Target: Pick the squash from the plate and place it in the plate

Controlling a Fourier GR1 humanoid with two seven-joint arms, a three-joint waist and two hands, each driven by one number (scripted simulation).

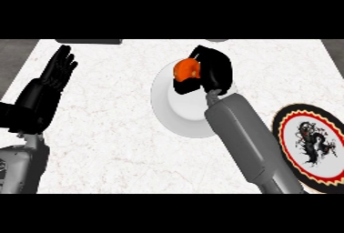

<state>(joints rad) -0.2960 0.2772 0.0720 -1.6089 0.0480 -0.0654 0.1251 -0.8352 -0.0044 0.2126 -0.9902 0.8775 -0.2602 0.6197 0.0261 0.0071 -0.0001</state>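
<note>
Item count: one squash (186, 69), two plates, two hands.

The squash is orange and sits over the far part of the white plate (168, 113), at the centre of the counter (121, 136). The right hand (215, 68) is curled round it from the right, with the thumb along its near side and the fingers round its far right side. The visible part runs roughly near to far; the fingers hide the ends, so its pointing direction cannot be determined.

The patterned plate (285, 136) lies near right, well apart. The left hand (50, 79) rests open at the left, fingers up.
</note>
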